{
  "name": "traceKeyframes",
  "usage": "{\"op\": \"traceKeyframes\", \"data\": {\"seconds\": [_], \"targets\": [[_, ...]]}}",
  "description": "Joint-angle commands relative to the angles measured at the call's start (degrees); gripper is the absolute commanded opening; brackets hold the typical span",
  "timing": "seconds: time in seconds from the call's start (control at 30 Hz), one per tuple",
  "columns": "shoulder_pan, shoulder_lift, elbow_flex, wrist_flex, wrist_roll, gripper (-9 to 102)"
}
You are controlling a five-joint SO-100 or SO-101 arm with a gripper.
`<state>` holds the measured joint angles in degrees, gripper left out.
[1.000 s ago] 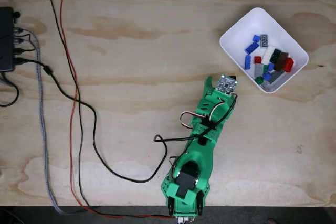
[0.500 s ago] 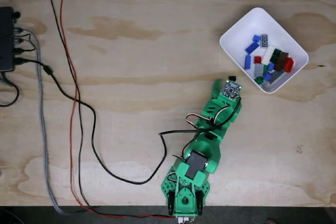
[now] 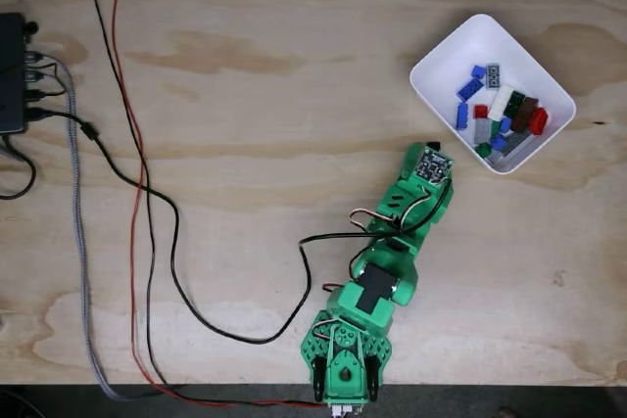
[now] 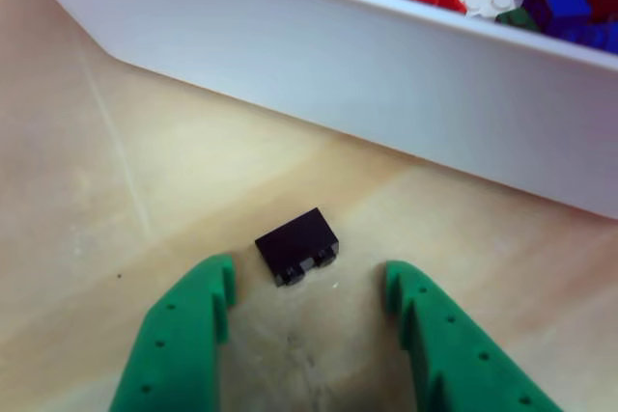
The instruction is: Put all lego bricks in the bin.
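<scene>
Pincer partly open, empty, touching nothing; black brick on counter btwn fingertips, bin at 12 o'clock.

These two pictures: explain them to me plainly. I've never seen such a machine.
The green thing is a small robot arm on a wooden table, seen from above in the fixed view. Cables trail across the table's left side. The white bin holds most of the lego bricks. The other view looks out along the arm's hand: its two green fingers stand open around one black brick lying on the table, just outside the bin wall. Nothing is held.
</scene>
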<state>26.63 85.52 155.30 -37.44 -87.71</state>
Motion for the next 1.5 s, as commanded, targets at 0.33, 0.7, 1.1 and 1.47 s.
{"op": "traceKeyframes", "data": {"seconds": [0.33,0.7,1.1,1.47], "targets": [[0.4,-2.8,-2.3,-5.5,-0.8,9],[-0.5,1.6,-1.5,-2.1,1.1,2],[-0.7,5.2,-1.0,0.4,1.8,0],[-11.2,46.9,-1.1,43.2,16.3,0]]}}
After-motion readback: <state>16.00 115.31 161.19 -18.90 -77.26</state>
